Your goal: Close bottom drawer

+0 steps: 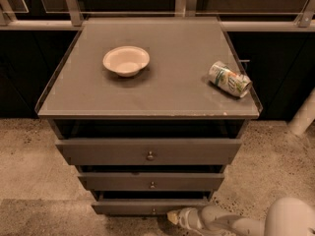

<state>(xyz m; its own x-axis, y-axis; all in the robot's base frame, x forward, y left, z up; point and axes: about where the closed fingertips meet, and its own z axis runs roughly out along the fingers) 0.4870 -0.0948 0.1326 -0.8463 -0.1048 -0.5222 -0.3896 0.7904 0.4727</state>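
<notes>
The bottom drawer is the narrowest grey-brown front at the foot of the cabinet, with a tiny round knob. It stands slightly out, with a dark gap above its front. My gripper reaches in from the lower right on a white arm. Its tip is at the drawer's front, just right of the knob and at its lower edge. It holds nothing that I can see.
The mid-width drawer and the widest top drawer sit above. On the cabinet top are a cream bowl and a can on its side. A white post stands at the right. The floor is speckled.
</notes>
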